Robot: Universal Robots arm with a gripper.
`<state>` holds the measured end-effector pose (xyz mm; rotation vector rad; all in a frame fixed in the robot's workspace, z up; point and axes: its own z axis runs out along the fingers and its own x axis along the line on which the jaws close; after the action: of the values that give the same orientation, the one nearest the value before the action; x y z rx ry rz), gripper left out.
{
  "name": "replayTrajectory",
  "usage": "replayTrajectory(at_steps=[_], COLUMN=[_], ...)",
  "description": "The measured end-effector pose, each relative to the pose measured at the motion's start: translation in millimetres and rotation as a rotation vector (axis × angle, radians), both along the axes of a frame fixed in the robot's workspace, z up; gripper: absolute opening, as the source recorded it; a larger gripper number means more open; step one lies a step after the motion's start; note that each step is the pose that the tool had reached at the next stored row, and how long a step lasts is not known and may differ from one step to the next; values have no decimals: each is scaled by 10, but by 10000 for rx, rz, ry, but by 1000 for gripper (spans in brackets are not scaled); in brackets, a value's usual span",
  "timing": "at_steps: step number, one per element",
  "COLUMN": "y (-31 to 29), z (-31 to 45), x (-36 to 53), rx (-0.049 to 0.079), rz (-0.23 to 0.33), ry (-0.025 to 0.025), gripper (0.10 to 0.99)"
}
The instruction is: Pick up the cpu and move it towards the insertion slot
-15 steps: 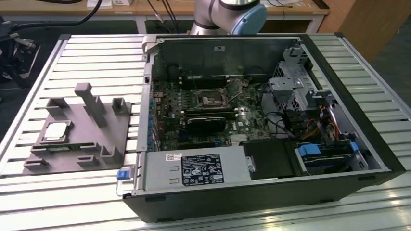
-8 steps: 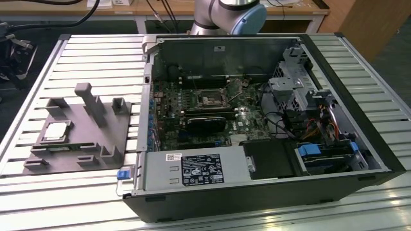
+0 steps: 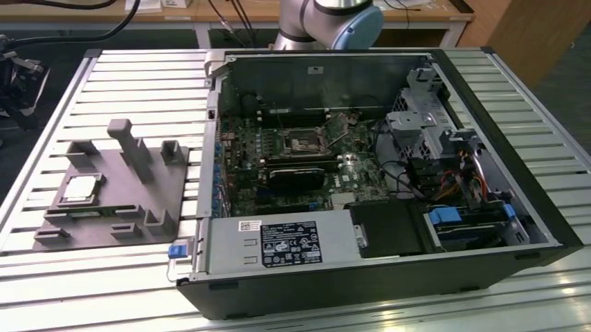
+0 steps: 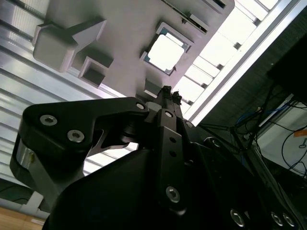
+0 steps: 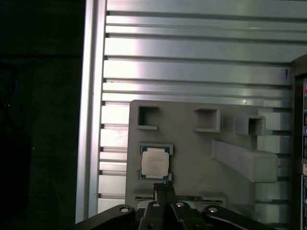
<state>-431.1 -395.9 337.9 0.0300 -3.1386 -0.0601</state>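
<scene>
Pickup is not yet made: the cpu (image 3: 82, 188) is seated in its recess on the grey plastic fixture (image 3: 106, 173), at the exterior view's left, low in the frame. The insertion slot (image 3: 303, 144) is seen near the middle of that frame, on the motherboard (image 3: 249, 187) inside the open computer case (image 3: 369, 277), well apart from the chip. Both the grasp and the whole transfer are judged to be left to do. In both wrist views the gripper (image 5: 164, 188) (image 4: 167, 92) is shown well above the cpu, with no contact visible, its fingertips pressed together on nothing. The gap between fixture and socket is given by the exterior view; the empty state of the fingertips is supplied by the wrist views.
</scene>
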Motion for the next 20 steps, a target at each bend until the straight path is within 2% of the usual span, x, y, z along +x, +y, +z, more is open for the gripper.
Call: replayTrajectory(at_steps=[20], y=[0], z=[-73], x=[-70], rx=[-1], rz=[0], ry=[17], gripper=[106])
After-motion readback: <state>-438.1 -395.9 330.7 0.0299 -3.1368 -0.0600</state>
